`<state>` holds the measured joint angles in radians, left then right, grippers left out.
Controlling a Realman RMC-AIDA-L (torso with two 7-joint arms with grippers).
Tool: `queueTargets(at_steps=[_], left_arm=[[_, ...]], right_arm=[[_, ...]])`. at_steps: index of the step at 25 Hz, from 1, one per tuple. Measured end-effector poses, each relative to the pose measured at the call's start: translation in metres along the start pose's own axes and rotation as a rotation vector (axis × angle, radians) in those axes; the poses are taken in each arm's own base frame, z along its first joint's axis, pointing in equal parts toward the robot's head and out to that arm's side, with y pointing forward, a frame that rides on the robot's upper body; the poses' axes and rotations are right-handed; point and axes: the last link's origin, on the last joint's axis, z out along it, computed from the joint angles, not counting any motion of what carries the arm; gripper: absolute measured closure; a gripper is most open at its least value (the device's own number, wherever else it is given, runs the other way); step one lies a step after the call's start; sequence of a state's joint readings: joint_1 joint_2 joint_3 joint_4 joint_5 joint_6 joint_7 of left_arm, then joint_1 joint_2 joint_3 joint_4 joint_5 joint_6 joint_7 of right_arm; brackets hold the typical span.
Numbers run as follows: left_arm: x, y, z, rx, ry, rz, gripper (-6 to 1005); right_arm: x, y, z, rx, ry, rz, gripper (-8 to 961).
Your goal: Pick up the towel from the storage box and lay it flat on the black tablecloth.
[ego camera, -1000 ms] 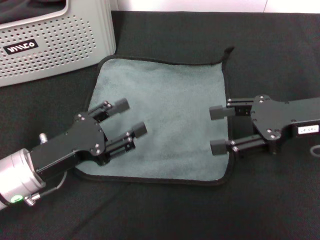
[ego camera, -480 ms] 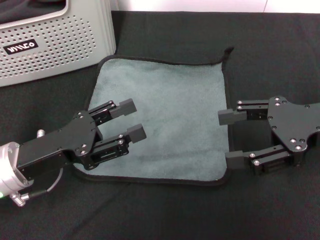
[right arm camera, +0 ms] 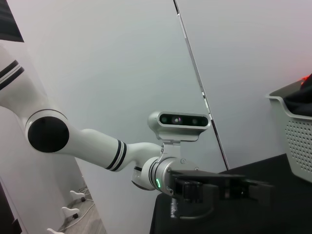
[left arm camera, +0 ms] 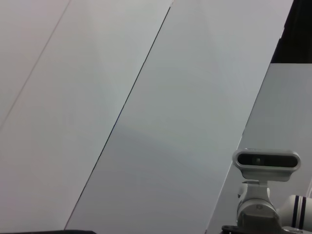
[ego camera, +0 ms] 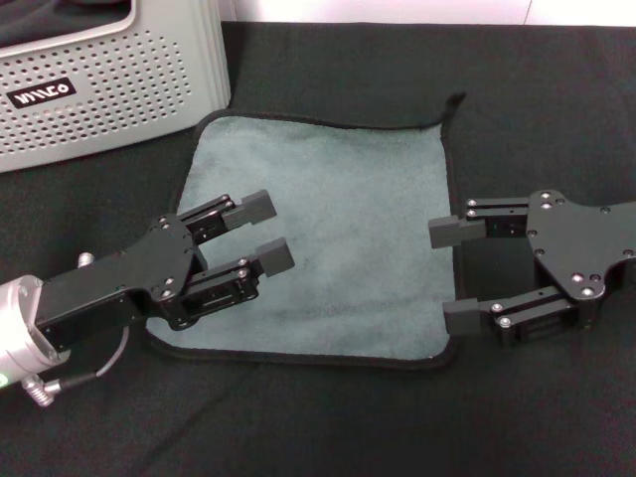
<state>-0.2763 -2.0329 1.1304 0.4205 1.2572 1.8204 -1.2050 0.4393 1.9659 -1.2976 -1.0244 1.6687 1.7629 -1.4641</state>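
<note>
The grey-green towel [ego camera: 333, 229] lies spread flat on the black tablecloth [ego camera: 348, 417], black edging all round and a corner loop at its far right corner. My left gripper [ego camera: 262, 231] is open and empty over the towel's left part. My right gripper [ego camera: 450, 275] is open and empty at the towel's right edge. The light grey perforated storage box [ego camera: 99, 89] with a black label stands at the far left; its corner also shows in the right wrist view [right arm camera: 297, 131].
The tablecloth covers the whole table around the towel. The right wrist view shows my left arm [right arm camera: 92, 144] and its gripper [right arm camera: 219, 190] before a white wall. The left wrist view shows only wall panels and a wrist camera [left arm camera: 265, 161].
My right gripper has shifted a little to the right and lifted, its fingertips still over the towel's edge, its jaws as wide apart as before. My left gripper has lifted and shifted a little over the towel's left part.
</note>
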Motion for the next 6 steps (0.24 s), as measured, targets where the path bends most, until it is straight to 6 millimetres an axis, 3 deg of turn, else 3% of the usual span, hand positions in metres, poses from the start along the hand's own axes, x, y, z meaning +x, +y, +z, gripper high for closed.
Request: queueTargets(at_steps=[6], left_arm=[[0.0003, -0.0004, 0.0, -0.005, -0.008, -0.025, 266]], right_arm=[[0.0005, 0.0001, 0.0017, -0.002, -0.002, 0.003, 89]])
